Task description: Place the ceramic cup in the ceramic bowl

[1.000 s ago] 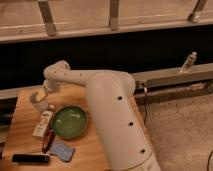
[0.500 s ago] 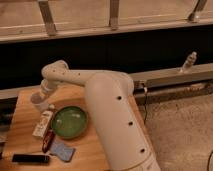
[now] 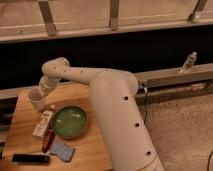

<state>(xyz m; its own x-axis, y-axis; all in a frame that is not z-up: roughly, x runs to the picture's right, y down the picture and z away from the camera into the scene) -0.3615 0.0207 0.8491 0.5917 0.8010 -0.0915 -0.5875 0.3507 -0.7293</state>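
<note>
Dark paneling with pale rails above fills the background, and a single ledge runs under it. One bulky white robot arm (image 3: pixel 117 115) rises from 5 o'clock and bends across to 10 o'clock over one wooden table (image 3: pixel 85 146). On the table sits one ceramic bowl (image 3: pixel 69 121), green and empty, near the table's middle. At 10 o'clock from the bowl, near the table's far left corner, stands one ceramic cup (image 3: pixel 35 99), upright and apart from the bowl. The gripper (image 3: pixel 41 91) meets the cup's upper right rim, its pincer drawn together on that rim. At 9 o'clock, just beside the bowl, lies one white tube (image 3: pixel 43 122), and one slim dark red item (image 3: pixel 48 141) lies below it. One blue sponge (image 3: pixel 62 150) lies at 7 o'clock from the bowl, with one flat black bar (image 3: pixel 31 158) to its left at the front edge. One small bottle (image 3: pixel 188 62) stands on the ledge at 2 o'clock, well apart.
</note>
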